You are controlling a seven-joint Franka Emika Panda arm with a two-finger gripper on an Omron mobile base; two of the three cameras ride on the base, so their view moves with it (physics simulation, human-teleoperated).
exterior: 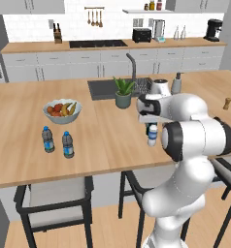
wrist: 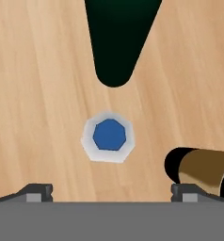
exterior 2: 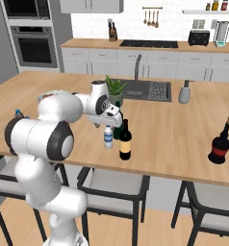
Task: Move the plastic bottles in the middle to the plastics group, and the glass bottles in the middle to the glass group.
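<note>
The end effector (wrist: 112, 190) hangs over the bench (exterior: 107, 145), pointing straight down, its fingers (wrist: 35, 191) spread wide and released, nothing between them. Directly beneath it stands the pale water bottle (exterior 2: 108, 137), upright; in the hand view it (wrist: 108, 136) shows from above as a blue centre ringed in white, lying midway between the two tips, with bare wood on both of its flanks. Just beyond it in that view is the green wine bottle (wrist: 115, 42), and to one side, close to one fingertip, the brown bottle (wrist: 205, 167) with its black neck. In the right base view the brown bottle (exterior 2: 125, 141) stands just beside the water bottle, near the front edge of the bench, and the wine bottle (exterior 2: 118, 130) is mostly hidden behind the hand. The two blue-capped water bottles (exterior: 57, 141) stand together well to the left, also near the front edge, with a wide stretch of open wood between them and the middle cluster. A fruit bowl (exterior: 62, 111) sits behind them. The reddish-brown bottle (exterior 2: 221, 143) stands well to the right, close to the front edge, again with clear wood between. A potted plant (exterior: 123, 92) and the sink (exterior: 100, 89) lie behind the arm.
</note>
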